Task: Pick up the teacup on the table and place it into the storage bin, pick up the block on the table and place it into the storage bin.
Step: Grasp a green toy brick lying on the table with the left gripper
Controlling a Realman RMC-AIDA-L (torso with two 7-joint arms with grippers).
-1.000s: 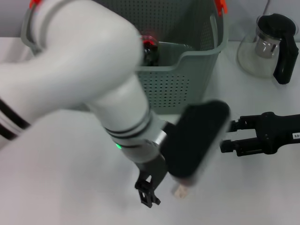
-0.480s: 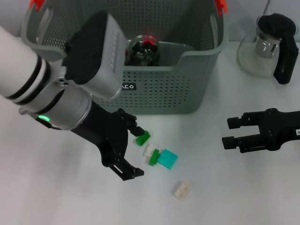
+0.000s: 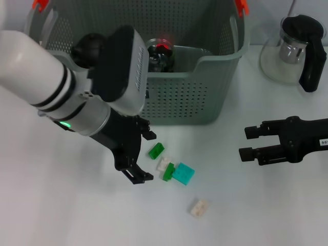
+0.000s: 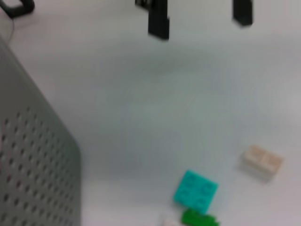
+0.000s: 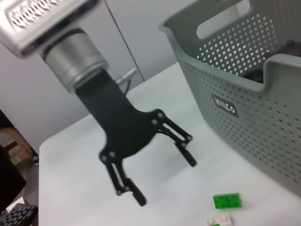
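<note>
The grey-green storage bin (image 3: 205, 72) stands at the back with a dark glassy teacup (image 3: 161, 54) inside it. Several small blocks lie on the table in front of it: two green blocks (image 3: 156, 150), a white one (image 3: 164, 164), a teal one (image 3: 183, 173) and a beige one (image 3: 198, 207). My left gripper (image 3: 145, 157) is open and low over the table, just left of the green blocks, holding nothing. My right gripper (image 3: 246, 143) is open and empty at the right. The right wrist view shows the left gripper (image 5: 166, 181) near the green blocks (image 5: 227, 201).
A glass teapot (image 3: 300, 51) with a black handle stands at the back right. The bin wall (image 4: 33, 179) fills one side of the left wrist view, with the teal block (image 4: 195, 189) and beige block (image 4: 262, 160) on bare white table.
My left arm has swung back from over the blocks, uncovering them. Its open gripper now sits beside the green blocks. The right gripper has edged slightly left.
</note>
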